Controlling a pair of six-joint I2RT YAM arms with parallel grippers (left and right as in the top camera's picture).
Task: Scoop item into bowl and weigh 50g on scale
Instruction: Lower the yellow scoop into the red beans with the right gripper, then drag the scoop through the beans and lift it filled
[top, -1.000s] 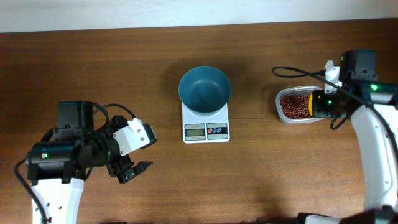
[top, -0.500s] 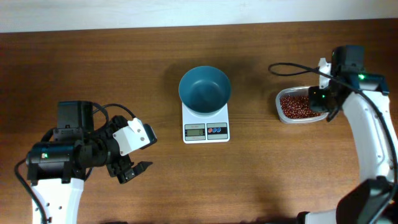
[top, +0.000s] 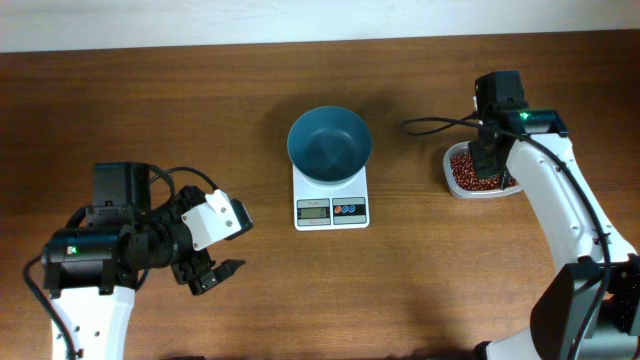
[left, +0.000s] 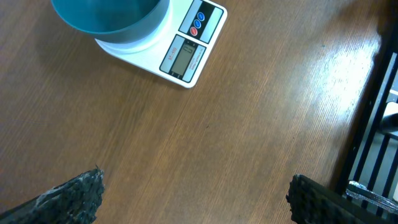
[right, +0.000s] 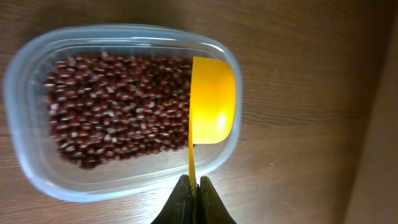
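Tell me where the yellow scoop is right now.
Right wrist view: the yellow scoop sits at the right end of the clear tub of beans, its handle pinched in the right gripper. Overhead, that tub lies right of the scale.

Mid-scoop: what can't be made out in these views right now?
Reading on the scale: digits too small overhead, blurred in the left wrist view.
The yellow scoop: hidden overhead under the right arm.
Inside of the bowl: cut off by the top edge in the left wrist view.
The right gripper: covered overhead by its own wrist; only fingertips show in the right wrist view.
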